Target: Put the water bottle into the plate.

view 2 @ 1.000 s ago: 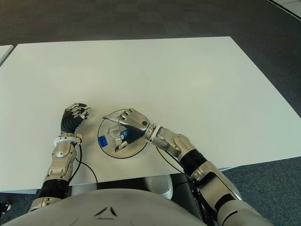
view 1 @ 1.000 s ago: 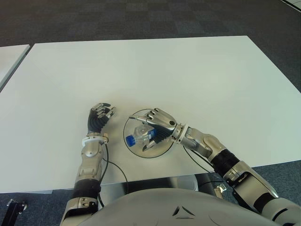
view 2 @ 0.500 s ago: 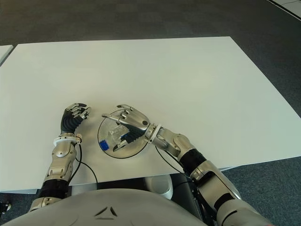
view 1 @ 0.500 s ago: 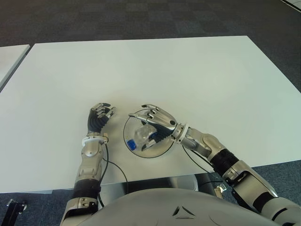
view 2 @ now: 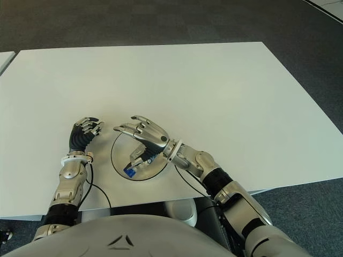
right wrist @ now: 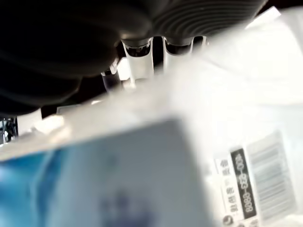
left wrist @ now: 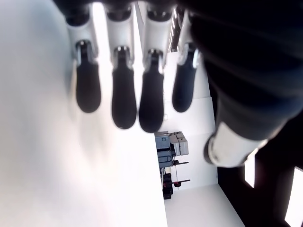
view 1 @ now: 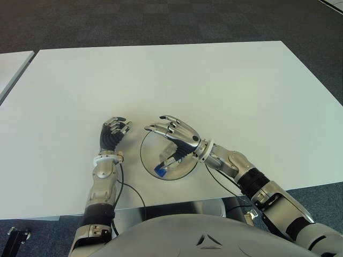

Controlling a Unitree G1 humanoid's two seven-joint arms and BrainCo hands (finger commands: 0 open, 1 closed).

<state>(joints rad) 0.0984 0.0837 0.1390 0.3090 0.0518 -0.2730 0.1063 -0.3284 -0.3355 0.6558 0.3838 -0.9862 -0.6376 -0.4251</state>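
A white table (view 1: pixel 214 80) fills our view, dark carpet (view 1: pixel 161 21) beyond it. The bottle (view 1: pixel 166 163) lies on its side in the plate (view 1: pixel 143 147), blue cap toward us. Our right hand (view 1: pixel 179 140) hovers over it with fingers spread, gripping nothing. Our left hand (view 1: pixel 113 134) shows just left of the plate, fingers curled and empty. We judge the bottle light, thin-walled, smooth and prone to roll; any regrasp belongs around its labelled middle.
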